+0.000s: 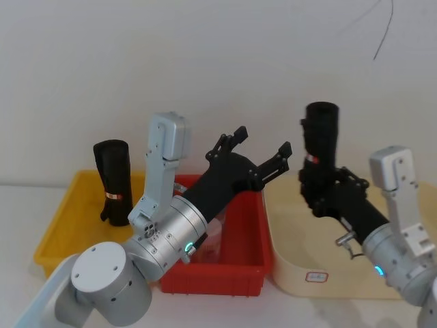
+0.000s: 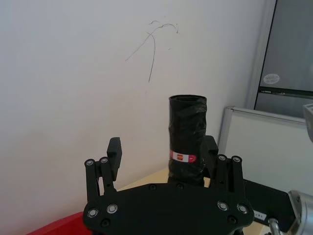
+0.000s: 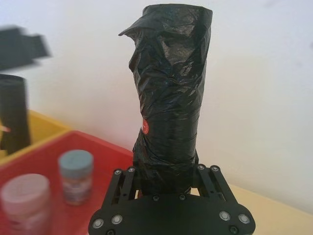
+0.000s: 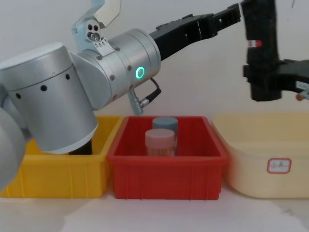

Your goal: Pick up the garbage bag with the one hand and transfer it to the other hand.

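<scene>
The garbage bag (image 1: 321,137), a tall black roll with a small red-and-white label, stands upright in the air above the beige tub. My right gripper (image 1: 315,181) is shut on its lower end, and the right wrist view shows the roll (image 3: 168,98) rising straight out of the gripper (image 3: 164,171). My left gripper (image 1: 263,141) is open above the red bin and points toward the roll, with a small gap between its nearer fingertip and the bag. From the left wrist, the bag (image 2: 187,142) sits just beyond the open gripper (image 2: 163,147), close to one finger.
A second black roll (image 1: 114,181) stands in the yellow bin (image 1: 65,219). The red bin (image 4: 164,166) holds a blue-lidded jar (image 4: 165,124) and a pink-lidded jar (image 4: 160,141). The beige tub (image 4: 260,150) is on the right. A white wall is close behind.
</scene>
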Available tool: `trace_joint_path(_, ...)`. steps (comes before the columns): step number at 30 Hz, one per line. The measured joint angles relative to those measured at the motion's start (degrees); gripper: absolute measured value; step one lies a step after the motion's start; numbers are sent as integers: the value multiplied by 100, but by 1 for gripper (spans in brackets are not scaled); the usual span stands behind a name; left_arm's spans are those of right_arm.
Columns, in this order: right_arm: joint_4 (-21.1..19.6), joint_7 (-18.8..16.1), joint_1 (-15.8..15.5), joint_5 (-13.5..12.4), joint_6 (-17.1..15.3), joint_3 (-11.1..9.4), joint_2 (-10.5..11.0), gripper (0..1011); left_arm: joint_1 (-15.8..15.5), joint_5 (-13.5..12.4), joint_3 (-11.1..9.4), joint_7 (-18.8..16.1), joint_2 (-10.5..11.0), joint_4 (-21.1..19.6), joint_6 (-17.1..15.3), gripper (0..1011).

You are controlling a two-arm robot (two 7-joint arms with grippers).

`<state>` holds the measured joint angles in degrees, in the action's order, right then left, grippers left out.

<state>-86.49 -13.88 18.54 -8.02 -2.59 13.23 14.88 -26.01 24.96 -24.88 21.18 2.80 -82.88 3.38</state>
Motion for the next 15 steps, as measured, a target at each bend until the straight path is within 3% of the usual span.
trace_joint_path(12,141,302,-88,1,-230,-401,56,499,0,0,0,0,0,0,0,1001)
trace_joint_path(15,155,371,-122,19,-285,-480,67,550,0,0,0,0,0,0,0,1001)
